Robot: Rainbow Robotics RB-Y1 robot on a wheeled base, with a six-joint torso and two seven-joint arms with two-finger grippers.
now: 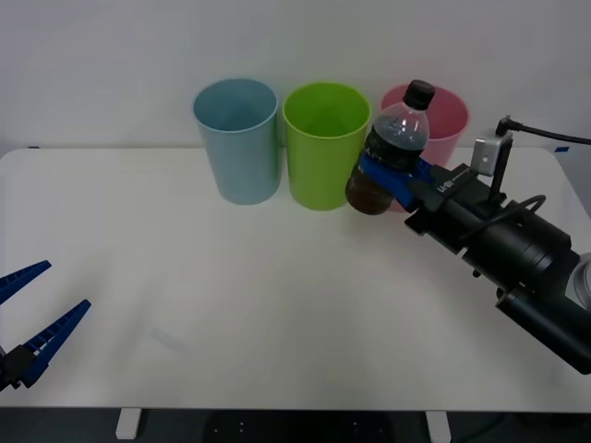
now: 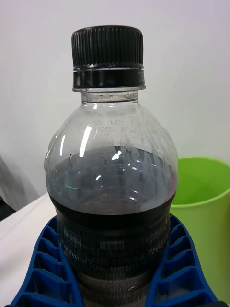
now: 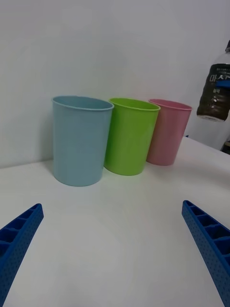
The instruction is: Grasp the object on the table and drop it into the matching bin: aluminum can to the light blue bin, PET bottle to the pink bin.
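One small clear plastic PET bottle (image 1: pixel 391 152) with black cap, near upright, pinched by right end effector (image 1: pixel 392 177) above the counter (image 1: pixel 185 277); tall pink plastic bin (image 1: pixel 441 125) just behind (left end effector (image 1: pixel 32 305) spread, idle).

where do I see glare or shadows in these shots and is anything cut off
Right wrist view: bright glints on the clear plastic bottle with the black cap, gripped by the right gripper, whose fingers run off the frame edge. Left wrist view: soft shadows on the white table beneath the light blue bin; bottle cropped at the edge.
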